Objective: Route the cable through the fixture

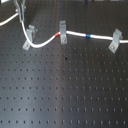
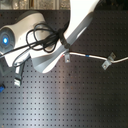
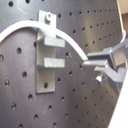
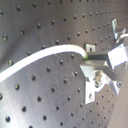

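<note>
The white cable (image 1: pixel 75 35) runs along the back of the board, with a red band (image 1: pixel 57 35) and a blue band (image 1: pixel 88 36). Left of the red band it dips, then climbs to my gripper (image 1: pixel 20 10) at the first exterior view's top left. The fixture (image 1: pixel 30 36), a leaning grey clip, stands just right of that rising stretch. In the first wrist view the cable (image 3: pixel 30 25) arches across the fixture (image 3: pixel 49 55) near its top end and ends between the fingers of my gripper (image 3: pixel 92 61), shut on it. The second wrist view shows the same grip (image 4: pixel 87 59).
A short upright clip (image 1: pixel 62 31) holds the cable at the red band. Another leaning clip (image 1: pixel 115 41) carries it at the right. The black perforated board (image 1: pixel 65 90) fills the front. The white arm (image 2: pixel 45 45) with black hoses hides the second exterior view's upper left.
</note>
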